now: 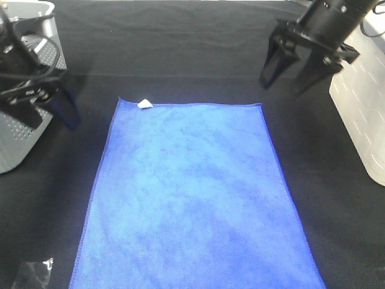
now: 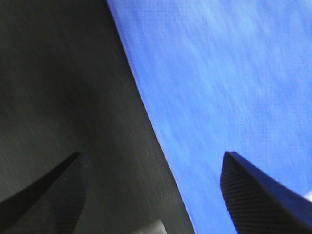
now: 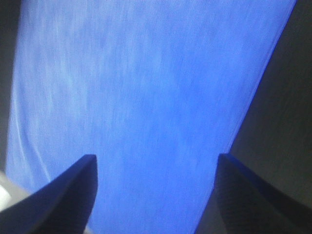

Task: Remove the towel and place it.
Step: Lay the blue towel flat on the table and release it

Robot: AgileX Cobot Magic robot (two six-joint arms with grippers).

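Note:
The royal-blue towel (image 1: pixel 192 192) lies flat and spread out on the black table, running from the middle to the front edge of the exterior view. Its small white tag (image 1: pixel 144 104) sits at the far left corner. My left gripper (image 1: pixel 51 111) is open and empty, hovering beside the towel's far left corner. My right gripper (image 1: pixel 286 81) is open and empty, above the table just behind the towel's far right corner. The towel (image 2: pixel 229 83) fills part of the left wrist view between open fingers (image 2: pixel 258 195), and the towel (image 3: pixel 146 97) fills most of the right wrist view.
A grey perforated basket (image 1: pixel 21 129) stands at the left edge behind my left arm. A white slotted container (image 1: pixel 364 102) stands at the right edge. A crumpled clear plastic piece (image 1: pixel 33 274) lies at the front left on the black table (image 1: pixel 180 54).

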